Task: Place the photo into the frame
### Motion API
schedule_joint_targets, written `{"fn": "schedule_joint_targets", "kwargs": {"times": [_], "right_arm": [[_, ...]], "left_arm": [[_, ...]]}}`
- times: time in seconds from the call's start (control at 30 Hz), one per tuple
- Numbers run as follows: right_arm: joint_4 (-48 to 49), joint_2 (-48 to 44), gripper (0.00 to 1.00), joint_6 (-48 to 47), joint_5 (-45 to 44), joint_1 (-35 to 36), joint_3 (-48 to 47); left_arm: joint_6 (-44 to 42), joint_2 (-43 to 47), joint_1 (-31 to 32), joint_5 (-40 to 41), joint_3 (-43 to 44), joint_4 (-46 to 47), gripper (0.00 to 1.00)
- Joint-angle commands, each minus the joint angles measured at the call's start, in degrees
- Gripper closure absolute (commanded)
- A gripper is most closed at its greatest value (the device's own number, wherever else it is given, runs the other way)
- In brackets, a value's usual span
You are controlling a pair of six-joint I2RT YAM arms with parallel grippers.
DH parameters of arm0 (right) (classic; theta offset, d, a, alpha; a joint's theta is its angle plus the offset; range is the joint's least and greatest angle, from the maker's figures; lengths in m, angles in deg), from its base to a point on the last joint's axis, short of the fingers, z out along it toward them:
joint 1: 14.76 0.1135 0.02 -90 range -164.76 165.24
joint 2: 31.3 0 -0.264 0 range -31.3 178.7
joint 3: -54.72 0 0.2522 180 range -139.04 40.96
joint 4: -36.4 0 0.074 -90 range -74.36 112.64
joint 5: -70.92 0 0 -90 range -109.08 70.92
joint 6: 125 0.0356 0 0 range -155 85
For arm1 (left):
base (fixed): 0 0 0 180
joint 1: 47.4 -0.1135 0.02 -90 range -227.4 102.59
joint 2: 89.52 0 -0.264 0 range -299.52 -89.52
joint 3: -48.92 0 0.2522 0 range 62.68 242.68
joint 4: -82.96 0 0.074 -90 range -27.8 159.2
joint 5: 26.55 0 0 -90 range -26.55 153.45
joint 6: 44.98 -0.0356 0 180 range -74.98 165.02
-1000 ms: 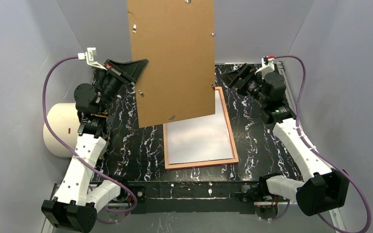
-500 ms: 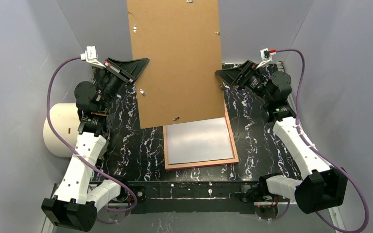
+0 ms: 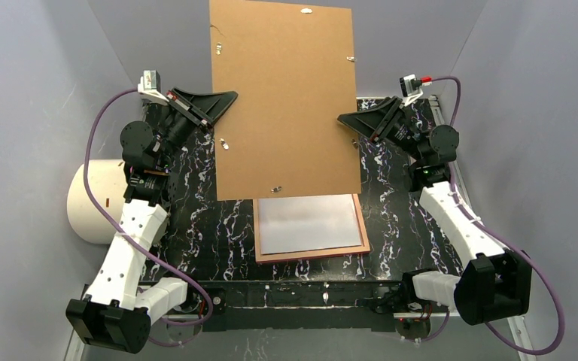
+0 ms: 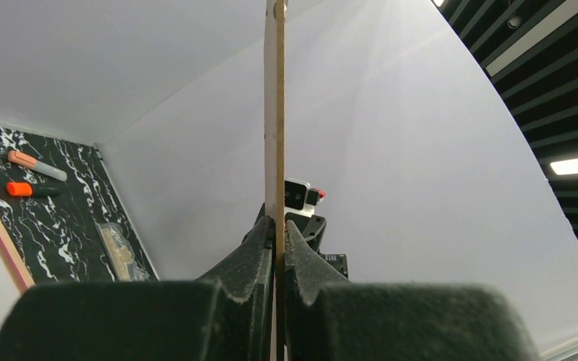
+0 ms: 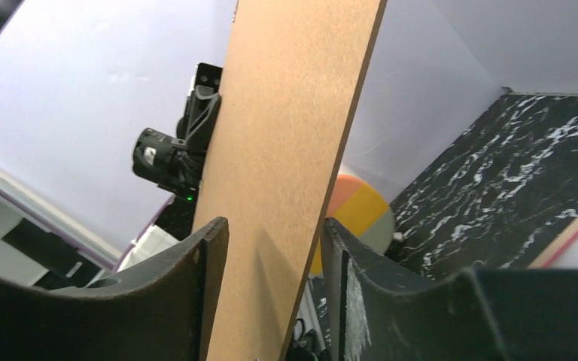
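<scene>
The left fingers [image 3: 205, 101] are pressed fully together on the left edge of a brown backing board [image 3: 286, 98], pinching it. In the left wrist view the board shows edge-on as a thin pale strip rising straight up from between the two pads [image 4: 250, 252]. The board hangs upright in the air over the far half of the counter [image 3: 196, 226], its brown face with small metal tabs turned toward the overhead camera. The right fingers [image 3: 367, 120] reach in at the board's right edge and stand partly apart, straddling it. In the right wrist view one finger [image 5: 192, 293] stands off the board's face with a clear gap. The other [image 5: 357, 293] is close against the far side, but this hand has no firm hold on it. Below, the frame [image 3: 312, 256] lies flat on the counter between the two arms. Its thin pinkish rim shows along the near, left and right sides. The photo [image 3: 308, 224] lies inside it with its plain white back up. The raised board hides the far part of both from above. A white cylinder [image 3: 83, 207] sits off the left side of the counter, beside the left arm. In the left wrist view two orange markers [image 4: 34, 165] and a small clear bag [image 4: 117, 248] lie on the counter beyond the frame's corner [image 4: 4, 241].
</scene>
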Motion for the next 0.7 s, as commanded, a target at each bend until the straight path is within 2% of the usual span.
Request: {"fn": "schedule_joint_targets", "kwargs": {"times": [0.0, 0.13, 0.37, 0.5, 0.67], "right_arm": [[7.88, 0.91, 0.47, 5.50, 2.18, -0.33, -0.09], [8.74, 1.15, 0.58, 7.27, 1.83, -0.47, 0.45], [4.78, 0.50, 0.99, 8.34, -1.81, -0.71, 2.13], [4.71, 0.49, 0.99, 9.49, -2.02, -0.75, 3.57], [2.88, -0.72, 0.99, 10.03, -3.03, -0.71, 7.86]], "left_arm": [[3.38, 2.07, 0.11, -1.08, 1.94, 4.17, 1.00], [3.96, 2.28, 0.10, -1.43, 1.68, 4.20, 1.00], [4.03, 5.57, 0.11, -0.07, -2.78, 4.10, 1.00], [4.12, 6.28, 0.09, 0.02, -5.50, 3.99, 1.00], [2.79, 7.69, 0.09, 0.74, -10.47, 2.87, 0.82]]}}
